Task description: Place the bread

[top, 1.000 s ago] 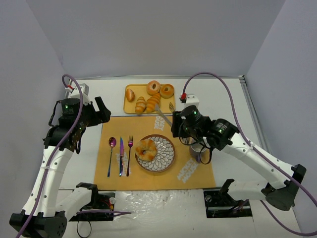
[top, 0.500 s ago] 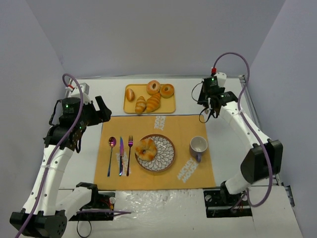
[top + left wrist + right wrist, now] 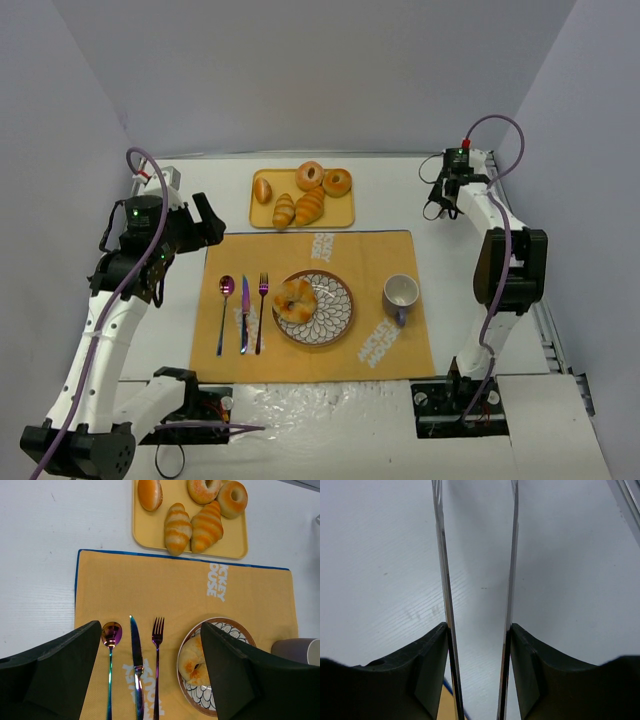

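Note:
The bread point(image 3: 295, 300), a round curled golden bun with a dark dimple, lies on the left side of the patterned plate point(image 3: 338, 318) in the middle of the orange mat. The left wrist view shows the bread point(image 3: 192, 662) partly behind a finger. My left gripper point(image 3: 205, 225) hovers open above the mat's left edge, with nothing between the fingers of the left gripper point(image 3: 150, 630). My right gripper point(image 3: 438, 206) is far back on the right, over bare white table. The right gripper point(image 3: 478, 630) is shut on metal tongs point(image 3: 441, 555), whose two blades stand apart with nothing between them.
A yellow tray point(image 3: 340, 212) behind the mat holds several other pastries. Spoon point(image 3: 225, 300), knife point(image 3: 243, 315) and fork point(image 3: 262, 310) lie left of the plate. A cup point(image 3: 401, 293) stands right of it. Grey walls close in the table.
My right arm has swung from over the mat beside the cup to the table's back right corner, taking the tongs along. The bread, plate and left arm have not moved.

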{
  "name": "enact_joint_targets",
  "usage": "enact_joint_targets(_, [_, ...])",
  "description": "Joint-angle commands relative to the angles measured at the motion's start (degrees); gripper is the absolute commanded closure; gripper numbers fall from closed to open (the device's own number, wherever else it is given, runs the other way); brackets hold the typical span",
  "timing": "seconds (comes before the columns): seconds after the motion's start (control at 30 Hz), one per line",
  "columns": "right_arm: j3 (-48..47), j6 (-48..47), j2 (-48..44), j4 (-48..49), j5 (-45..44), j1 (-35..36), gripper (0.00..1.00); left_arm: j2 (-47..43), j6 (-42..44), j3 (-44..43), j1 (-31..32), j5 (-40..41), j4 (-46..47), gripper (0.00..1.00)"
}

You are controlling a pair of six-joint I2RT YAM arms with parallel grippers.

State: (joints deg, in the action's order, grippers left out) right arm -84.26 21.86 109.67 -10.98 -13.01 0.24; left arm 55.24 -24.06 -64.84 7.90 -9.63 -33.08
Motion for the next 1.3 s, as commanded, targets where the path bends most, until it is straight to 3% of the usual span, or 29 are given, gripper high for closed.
enact_joint_targets(0.0, [-4.1, -1.5, 3.9, 5.1, 1.4, -1.4, 0.51, -0.5, -0.2, -0.8, -0.3, -0.7, 3.9, 0.23])
enact_joint_targets(0.3, [-1.9, -0.6, 9.5, 8.3, 3.3, -3.2, 0.45, 0.0, -0.2, -0.8, -0.3, -0.7, 3.9, 0.23])
enact_joint_targets(0.83, [-1.7, 0.3, 11.4, 7.3, 4.0, -3.3, 0.21, 0.1, -0.1, -0.8, -0.3, -0.5, 3.9, 0.23])
enact_joint_targets(0.97, [-1.1, 0.5, 8.4, 6.5, 3.7, -3.3, 0.16, 0.0, -0.1, -0.8, -0.3, -0.5, 3.9, 0.23])
enact_joint_targets(1.13, [1.6, 0.2, -0.1, 6.5, 3.9, -2.2, 0.00, 0.1, -0.1, -0.7, -0.3, -0.4, 3.8, 0.23])
enact_joint_targets(1.27, [4.4, -0.2, -8.5, 6.4, 5.0, -0.6, 0.00, 0.1, -0.1, -0.8, -0.3, -0.3, 3.9, 0.23])
